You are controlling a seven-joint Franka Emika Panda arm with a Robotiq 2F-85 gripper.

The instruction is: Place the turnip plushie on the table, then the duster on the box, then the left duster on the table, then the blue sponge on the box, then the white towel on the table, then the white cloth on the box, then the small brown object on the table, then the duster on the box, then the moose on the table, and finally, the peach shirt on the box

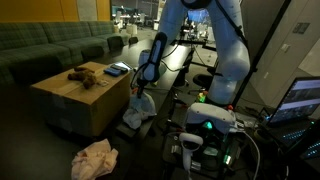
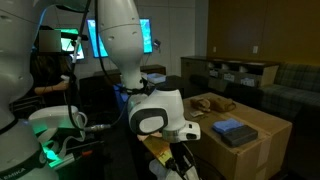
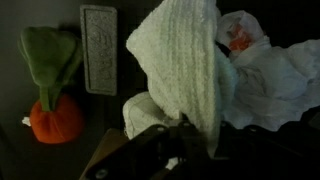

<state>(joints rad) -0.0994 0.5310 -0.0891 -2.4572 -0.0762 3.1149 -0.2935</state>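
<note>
My gripper (image 3: 185, 132) is shut on the white towel (image 3: 185, 55), which hangs from the jaws. Below it, in the wrist view, lie the turnip plushie (image 3: 48, 95), orange with green leaves, a grey rectangular duster (image 3: 98, 48), and a white cloth (image 3: 265, 70) with an orange mark. In an exterior view the gripper (image 1: 141, 90) holds the towel (image 1: 136, 112) just beside the cardboard box (image 1: 70, 108). The brown moose (image 1: 83, 75) and the blue sponge (image 1: 117, 69) lie on the box. Both also show in an exterior view, the moose (image 2: 212, 103) and the sponge (image 2: 236, 128). The peach shirt (image 1: 94, 158) lies on the table.
A green sofa (image 1: 50, 42) stands behind the box. The robot's base and lit electronics (image 1: 215, 125) stand beside the arm. A laptop screen (image 1: 300, 100) is at the edge. Shelves and the same sofa (image 2: 250, 72) stand behind the box (image 2: 262, 140).
</note>
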